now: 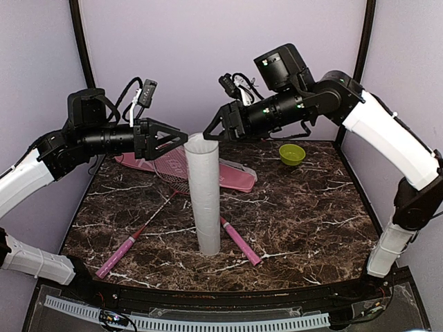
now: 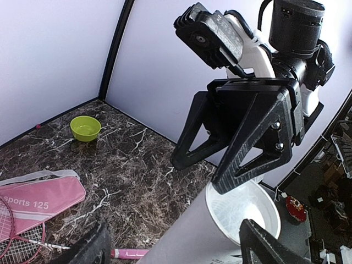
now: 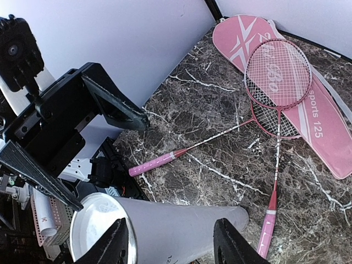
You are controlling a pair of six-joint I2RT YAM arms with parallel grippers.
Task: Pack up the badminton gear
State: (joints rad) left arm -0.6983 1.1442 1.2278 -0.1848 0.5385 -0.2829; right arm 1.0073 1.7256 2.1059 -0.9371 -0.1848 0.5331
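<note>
Tube point(image 1: 205, 197) stands upright at centre of the top view. Left fingers point(image 2: 267, 246) and right fingers point(image 3: 234, 242) are spread at its open mouth, holding nothing. This looks like the tube step, and the next move must not tip it. Rackets point(image 3: 278, 74) cross behind, heads on the cover point(image 1: 235, 178). The surface point(image 1: 304, 221) is open at the right.

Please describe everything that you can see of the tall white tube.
The tall white tube is a smooth, matt cylinder, plastic or card by its look, with an open round top. It stands upright on the dark marble table; a pink racket handle lies beside its base. The left claw and right claw flank its rim, open; contact is unclear.
</note>
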